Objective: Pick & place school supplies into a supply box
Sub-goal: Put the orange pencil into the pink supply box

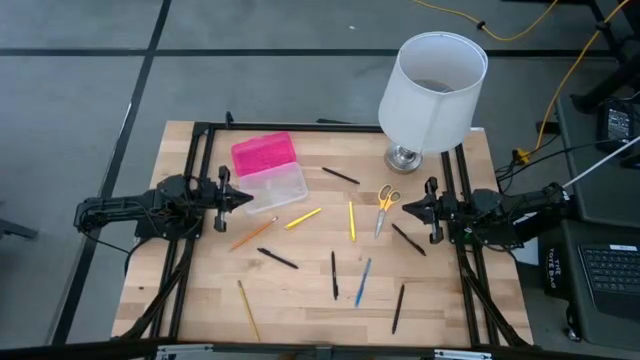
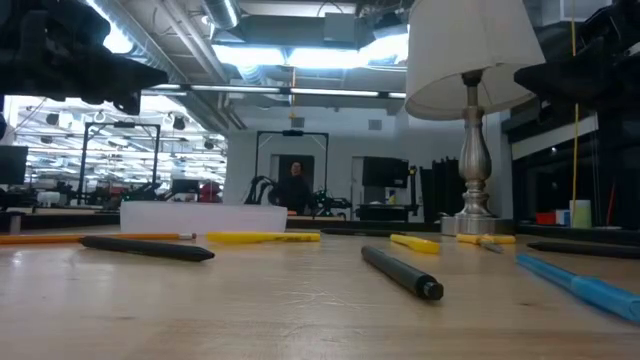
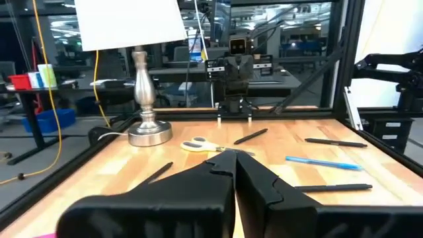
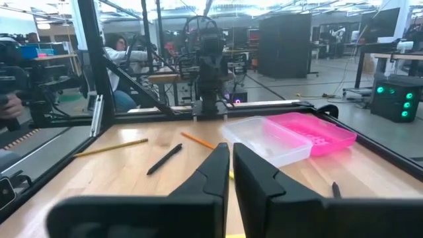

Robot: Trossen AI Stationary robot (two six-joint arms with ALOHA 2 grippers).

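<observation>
Left gripper (image 1: 243, 199): I am hovering at the table's left edge, fingers pressed together, carrying nothing.
Right gripper (image 1: 408, 208): I am hovering at the right edge, facing the left one; a narrow slit is showing between my fingers in my wrist view, nothing in it.
Supply box (image 1: 268, 171): lying open just ahead of my left jaws and a little to the far side; hot-pink lid (image 1: 263, 154) and clear base (image 1: 276, 188) side by side. Well apart from my right jaws, across the table.
Supplies: all lying loose on the wood, none in the box.
Nearest to right jaws: scissors (image 1: 385, 207), just ahead, long axis running across my reach; black pen (image 1: 408, 239) beside me, lying on a diagonal.
Nearest to left jaws: orange pencil (image 1: 253, 233), slightly toward the near edge, diagonal, neither end pointing at me.
Judgement: nothing is being picked yet. My right arm is closer to the scissors, my left to the box and the orange pencil, so whichever I am taking, my jaws need turning square across its long axis.
</observation>
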